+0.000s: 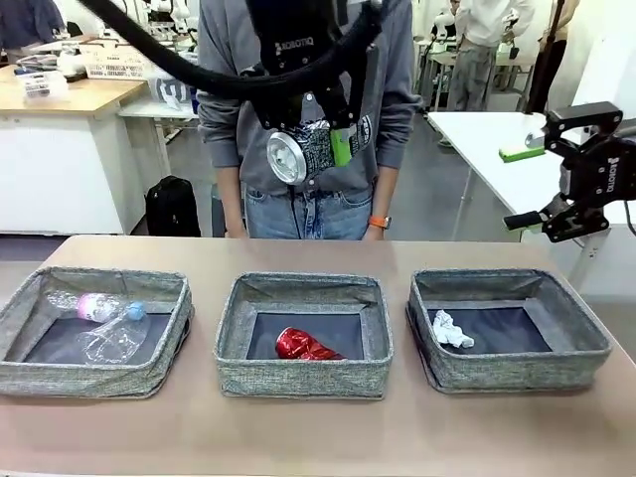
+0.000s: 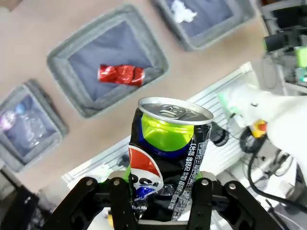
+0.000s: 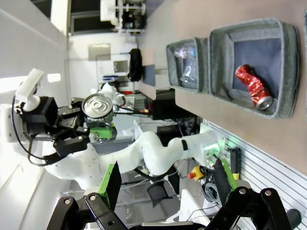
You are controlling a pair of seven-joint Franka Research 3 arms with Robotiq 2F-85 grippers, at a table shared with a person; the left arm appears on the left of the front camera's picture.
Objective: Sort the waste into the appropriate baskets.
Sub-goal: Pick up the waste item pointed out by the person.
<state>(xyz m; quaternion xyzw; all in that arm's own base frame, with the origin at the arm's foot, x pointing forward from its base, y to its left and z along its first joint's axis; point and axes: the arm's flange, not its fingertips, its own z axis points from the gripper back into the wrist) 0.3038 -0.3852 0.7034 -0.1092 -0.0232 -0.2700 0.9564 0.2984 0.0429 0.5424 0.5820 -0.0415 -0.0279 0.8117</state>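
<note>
The light brown table (image 1: 298,437) carries three low rectangular grey woven-fabric baskets in a row, well below both grippers. The middle basket (image 1: 304,334), directly beneath the left gripper (image 1: 316,134), contains the crushed red can (image 1: 303,346). The left basket (image 1: 94,328) contains the clear plastic bottle with pink label (image 1: 89,304) and another clear plastic bottle (image 1: 114,341). The right basket (image 1: 507,326), below the right gripper (image 1: 537,184), contains the crumpled white paper wad (image 1: 449,330). The left gripper is clamped on the dark printed can (image 2: 165,158), raised high above the table, can lid facing the camera. The right gripper hangs at the side with jaws spread wide, holding nothing.
</note>
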